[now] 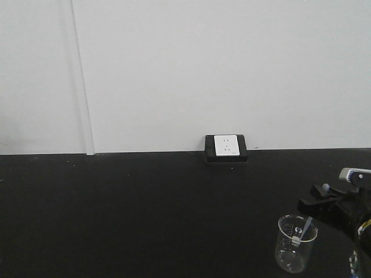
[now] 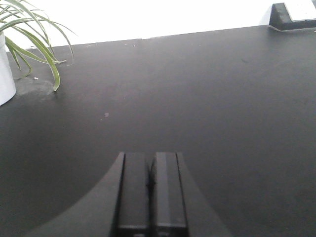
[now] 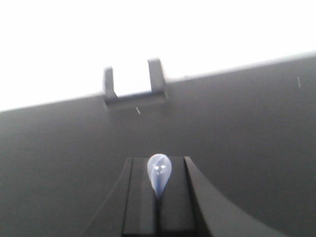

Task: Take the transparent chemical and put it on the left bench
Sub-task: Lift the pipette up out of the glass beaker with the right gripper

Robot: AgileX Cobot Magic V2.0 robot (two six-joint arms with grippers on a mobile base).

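right wrist: clear pipette [image 3: 159, 175], pale bluish teardrop bulb

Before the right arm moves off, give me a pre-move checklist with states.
1. Grasp: right gripper shut on the bulb of the clear pipette: ok.
2. Pipette stem free of the beaker: not ok; the stem is still inside the beaker in the front view.
3. Beaker upright: ok.
4. Other arm: left gripper shut, holding nothing: ok.
5. Target: left bench in sight: not ok; only the worktop with the wall socket shows.
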